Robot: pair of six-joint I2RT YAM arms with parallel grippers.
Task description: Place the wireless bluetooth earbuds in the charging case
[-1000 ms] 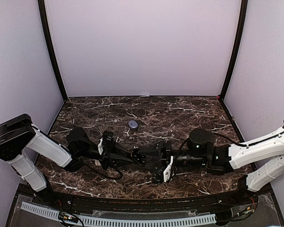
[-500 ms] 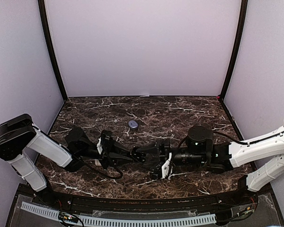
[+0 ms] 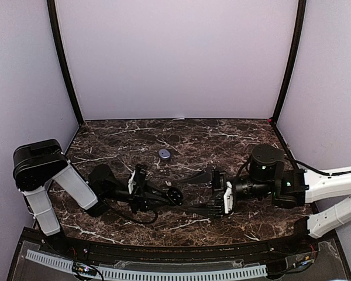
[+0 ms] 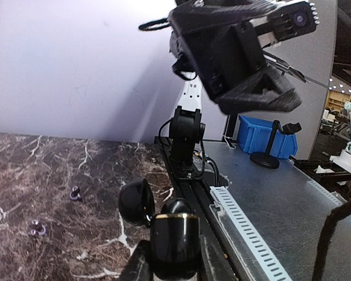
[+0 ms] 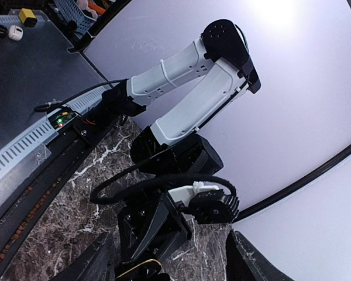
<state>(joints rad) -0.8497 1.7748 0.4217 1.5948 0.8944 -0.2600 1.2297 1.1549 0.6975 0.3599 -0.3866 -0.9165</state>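
Observation:
My left gripper (image 3: 164, 196) is shut on a black charging case with a gold rim (image 4: 174, 243). Its domed lid (image 4: 136, 202) hangs open to the left. In the top view the case (image 3: 175, 196) sits low over the table's middle front. My right gripper (image 3: 200, 191) is open, facing the case from the right with a gap between them. It shows high in the left wrist view (image 4: 240, 52). In the right wrist view my wide-spread fingers (image 5: 96, 263) frame the left gripper (image 5: 158, 225) and the case's rim (image 5: 137, 272). Two tiny dark earbuds (image 4: 75, 192) (image 4: 36, 228) lie on the marble.
A small grey-blue round object (image 3: 164, 153) lies on the marble table (image 3: 222, 137) behind the grippers. A black rail and a perforated strip (image 3: 164, 272) run along the near edge. Purple walls close in the back and both sides.
My right gripper has drawn back to the right, away from the case, and its arm has folded back. My left gripper has shifted slightly right and lower, still holding the case.

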